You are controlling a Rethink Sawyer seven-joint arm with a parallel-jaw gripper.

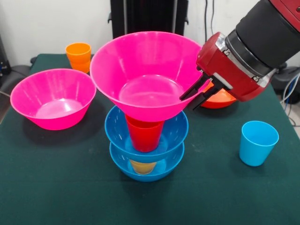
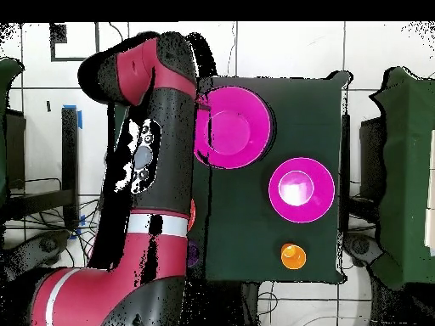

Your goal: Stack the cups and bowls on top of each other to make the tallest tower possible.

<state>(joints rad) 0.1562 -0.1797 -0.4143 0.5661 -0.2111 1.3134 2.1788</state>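
Nearest, two glossy blue plastic bowls (image 1: 146, 161) carry a red cup (image 1: 144, 136), with a wide pink plastic bowl (image 1: 145, 75) held above; light, slippery, top-heavy. Gripper (image 1: 197, 96) is clamped on its rim.

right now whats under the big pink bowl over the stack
The pink bowl is held tilted just above a red cup, which stands in the upper blue bowl. Below that, a yellowish cup sits in the lower blue bowl. The red cup's rim is partly hidden.

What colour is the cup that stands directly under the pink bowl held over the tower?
Red cup; the front view shows it best.
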